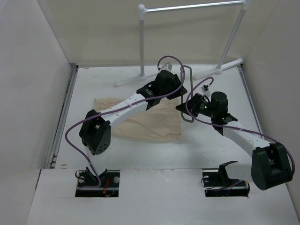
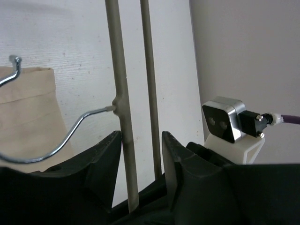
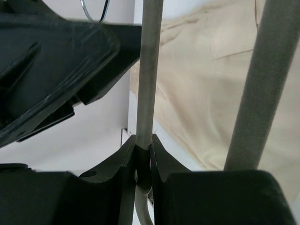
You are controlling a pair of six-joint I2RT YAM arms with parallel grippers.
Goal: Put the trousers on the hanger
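Observation:
The beige trousers point(image 1: 154, 124) lie flat on the table under my left arm. The grey wire hanger point(image 1: 192, 79) is held up off the table between both grippers. My right gripper point(image 1: 190, 105) is shut on one hanger bar point(image 3: 150, 70), with the trousers point(image 3: 211, 93) behind it. My left gripper point(image 1: 174, 83) is open, and its fingers point(image 2: 110, 150) straddle only the near hanger bar point(image 2: 119, 75) without clamping it. The shiny hook point(image 2: 56, 145) curves left over the trousers point(image 2: 28, 108).
A white tubular clothes rack point(image 1: 187, 7) stands at the back, its feet point(image 1: 140, 75) on the table. White walls close in left, right and back. The right wrist camera point(image 2: 225, 119) shows near my left fingers.

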